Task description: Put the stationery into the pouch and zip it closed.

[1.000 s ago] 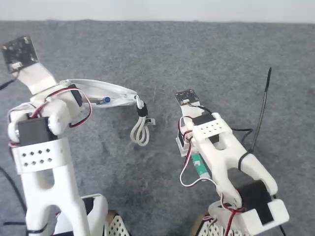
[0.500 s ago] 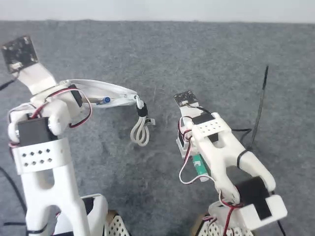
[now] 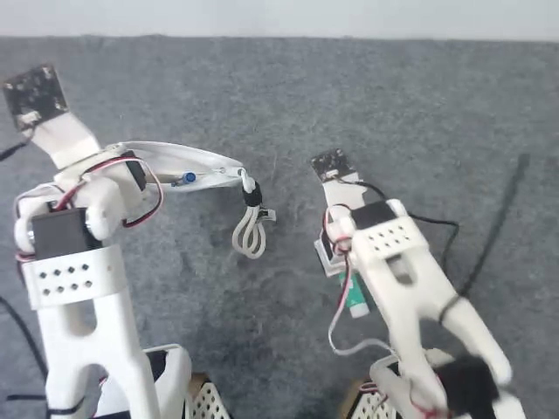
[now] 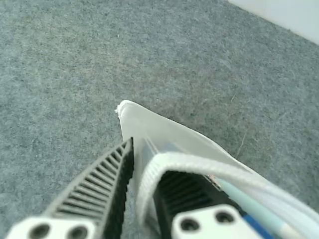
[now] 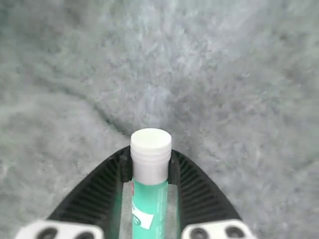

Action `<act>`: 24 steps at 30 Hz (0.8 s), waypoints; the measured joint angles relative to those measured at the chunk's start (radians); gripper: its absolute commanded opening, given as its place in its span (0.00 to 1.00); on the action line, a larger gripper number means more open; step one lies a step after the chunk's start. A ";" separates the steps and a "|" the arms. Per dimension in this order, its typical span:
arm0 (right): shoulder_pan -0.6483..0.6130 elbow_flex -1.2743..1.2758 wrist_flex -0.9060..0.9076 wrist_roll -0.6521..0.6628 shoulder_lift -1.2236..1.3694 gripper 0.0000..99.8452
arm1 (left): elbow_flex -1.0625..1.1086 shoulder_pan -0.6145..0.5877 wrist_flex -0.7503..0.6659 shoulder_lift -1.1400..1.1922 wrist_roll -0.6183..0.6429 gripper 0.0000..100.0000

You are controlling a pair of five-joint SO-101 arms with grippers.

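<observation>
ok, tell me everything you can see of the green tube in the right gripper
The green tube looks like a glue stick: smooth green plastic body, small white label patch, stepped white cap. The right gripper clamps it between black ribbed fingers, cap poking past the tips toward the grey carpet. Whether it touches the carpet cannot be told.

From above, my right arm [image 3: 393,253] covers only part of the green stick [image 3: 355,297] clamped in the right gripper [image 5: 149,158]. Behind the fingers, the stick's body runs off the picture's edge. The arm's base end is blurred. Off that gripper's outer side, a dark line [image 3: 498,223] is too blurred to name. Behind the left gripper [image 4: 144,159], the pouch [image 4: 164,134] it grips is cut off, and the blue item [image 4: 259,228] inside is perhaps a pen.
</observation>
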 measured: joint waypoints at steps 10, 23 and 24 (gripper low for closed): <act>0.000 0.002 0.066 0.003 -0.358 0.01 | 0.000 0.002 -0.015 0.000 0.000 0.01; -0.213 0.002 -0.104 0.003 -0.675 0.01 | 0.000 0.002 -0.017 0.000 0.000 0.01; -0.221 0.002 -0.138 0.003 -0.684 0.01 | 0.000 0.002 -0.017 0.000 0.000 0.01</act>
